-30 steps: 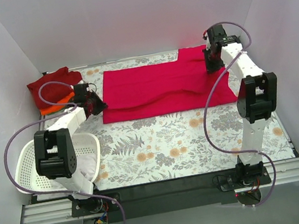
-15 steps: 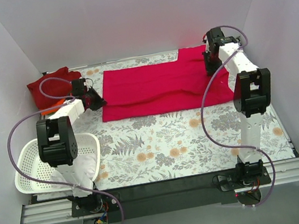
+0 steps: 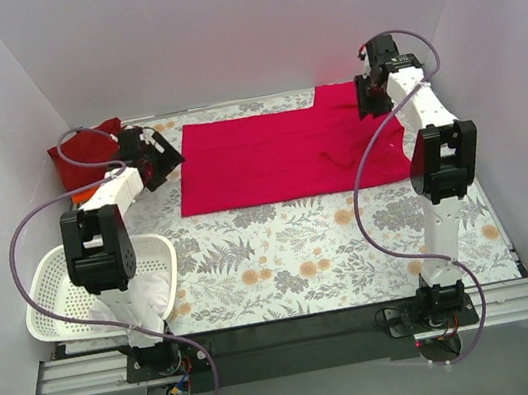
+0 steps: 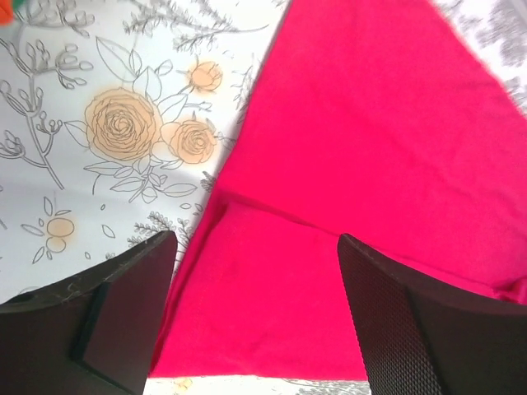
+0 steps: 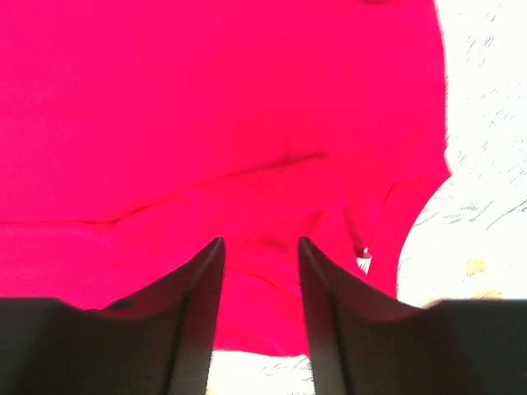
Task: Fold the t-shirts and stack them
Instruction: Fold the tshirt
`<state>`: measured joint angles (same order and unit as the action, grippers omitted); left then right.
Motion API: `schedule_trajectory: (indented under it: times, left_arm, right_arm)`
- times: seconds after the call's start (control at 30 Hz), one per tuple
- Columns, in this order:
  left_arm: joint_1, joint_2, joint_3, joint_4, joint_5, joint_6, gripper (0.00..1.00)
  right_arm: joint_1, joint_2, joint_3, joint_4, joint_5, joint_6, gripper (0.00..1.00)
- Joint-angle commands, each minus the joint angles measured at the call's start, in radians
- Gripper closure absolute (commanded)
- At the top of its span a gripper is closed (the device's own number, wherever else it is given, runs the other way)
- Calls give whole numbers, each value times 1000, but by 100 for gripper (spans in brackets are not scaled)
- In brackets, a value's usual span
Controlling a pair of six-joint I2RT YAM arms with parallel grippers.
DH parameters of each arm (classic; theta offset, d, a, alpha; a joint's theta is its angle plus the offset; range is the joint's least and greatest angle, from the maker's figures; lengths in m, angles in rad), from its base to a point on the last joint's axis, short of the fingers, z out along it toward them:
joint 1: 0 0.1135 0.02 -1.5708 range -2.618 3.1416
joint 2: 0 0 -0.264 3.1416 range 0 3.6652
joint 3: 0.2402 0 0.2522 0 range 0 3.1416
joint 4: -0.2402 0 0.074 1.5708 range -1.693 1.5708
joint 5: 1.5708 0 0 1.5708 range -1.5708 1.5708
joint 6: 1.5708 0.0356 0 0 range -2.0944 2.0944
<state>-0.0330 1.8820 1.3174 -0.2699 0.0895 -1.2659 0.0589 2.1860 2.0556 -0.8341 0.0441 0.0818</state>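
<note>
One pinkish-red t-shirt (image 3: 267,156), on floral tablecloth (image 3: 294,253) toward far edge

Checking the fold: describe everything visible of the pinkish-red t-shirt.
The pinkish-red t-shirt is plain soft cloth, folded into a wide flat band across the far part of the flowered table, wrinkled near its right end. The left gripper and right gripper are open at its ends, neither holding it.
</note>
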Motion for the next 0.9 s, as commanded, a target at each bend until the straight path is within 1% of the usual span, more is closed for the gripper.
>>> schedule_trajectory:
  times: [0.0, 0.03, 0.07, 0.13, 0.17, 0.2, 0.23, 0.27, 0.3, 0.37, 0.4, 0.43, 0.53, 0.57, 0.63, 0.87]
  left_arm:
    - [-39, -141, 2, 26, -56, 0, 27]
    - [-59, -165, -9, 26, -75, 6, 27]
    - [-106, -176, -10, 29, -108, 14, 27]
    - [-162, -199, -36, 53, -129, 16, 27]
    - [-220, -204, -44, 67, -128, 13, 27]
    - [-249, -208, -56, 105, -125, 11, 27]
    - [-280, -202, -67, 127, -122, 10, 27]
    - [-338, -198, -81, 147, -117, 4, 27]
    - [-366, -187, -84, 182, -111, 0, 27]
    - [-436, -146, -84, 216, -115, 3, 27]
    - [-456, -129, -81, 247, -116, 6, 27]
    - [-472, -97, -78, 256, -116, 8, 26]
    - [-508, -40, -69, 305, -97, 0, 26]
    - [-521, -29, -72, 319, -96, -1, 26]
    - [-530, 0, -78, 354, -97, 2, 27]
    - [-536, 51, -122, 388, -129, 16, 26]
  right_arm:
    - [-10, -40, 60, 36, -4, 15, 62]
    - [-10, -75, 49, 41, 0, 22, 60]
    - [-10, -98, -1, 50, -1, 26, 58]
    - [-8, -174, -75, 96, -21, 30, 57]
    - [-10, -202, -127, 113, -30, 33, 57]
    - [-8, -230, -232, 160, -67, 38, 57]
    - [-8, -258, -300, 190, -87, 42, 57]
    - [-8, -313, -364, 226, -116, 53, 57]
    - [-8, -340, -496, 298, -183, 61, 57]
    - [5, -417, -604, 367, -236, 79, 58]
    - [15, -440, -659, 427, -260, 84, 59]
    - [37, -475, -731, 452, -260, 87, 59]
    - [67, -496, -813, 518, -256, 107, 59]
    - [71, -490, -818, 527, -257, 110, 59]
    - [87, -454, -822, 530, -257, 113, 60]
    - [105, -353, -790, 543, -182, 115, 63]
